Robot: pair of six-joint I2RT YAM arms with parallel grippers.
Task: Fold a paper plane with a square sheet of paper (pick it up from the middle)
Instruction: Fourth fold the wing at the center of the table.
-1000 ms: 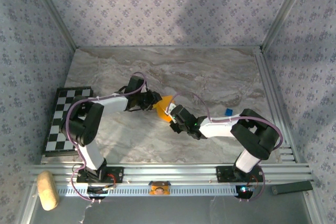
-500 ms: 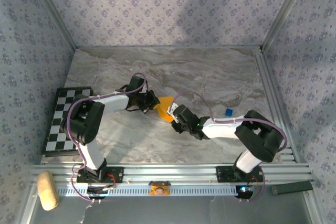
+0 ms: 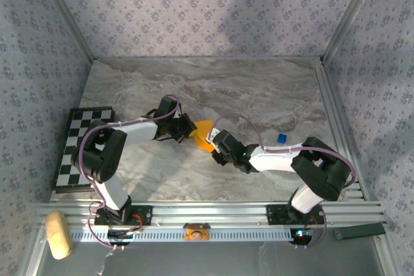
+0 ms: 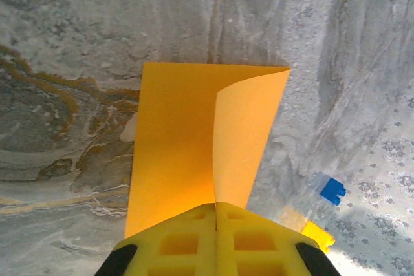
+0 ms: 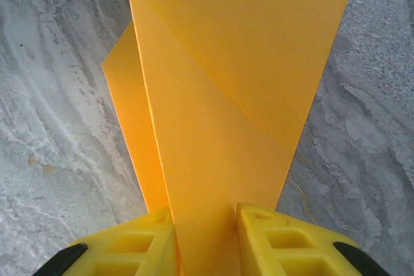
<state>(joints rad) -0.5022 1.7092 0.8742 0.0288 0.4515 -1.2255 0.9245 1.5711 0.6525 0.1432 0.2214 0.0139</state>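
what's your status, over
Left gripper shut on the paper. Right gripper still open around it. Small blue block apart, not in the way.

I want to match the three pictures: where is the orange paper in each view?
Top camera: the paper is near the picture's middle.
Left wrist: it fills the middle, right half curling up.
Right wrist: it fills the centre and top.
Shared landmark: the marble table behind it.

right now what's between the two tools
The folded orange-yellow sheet of paper, pinched by the left tool, with the right tool still open around it; the top view shows it.
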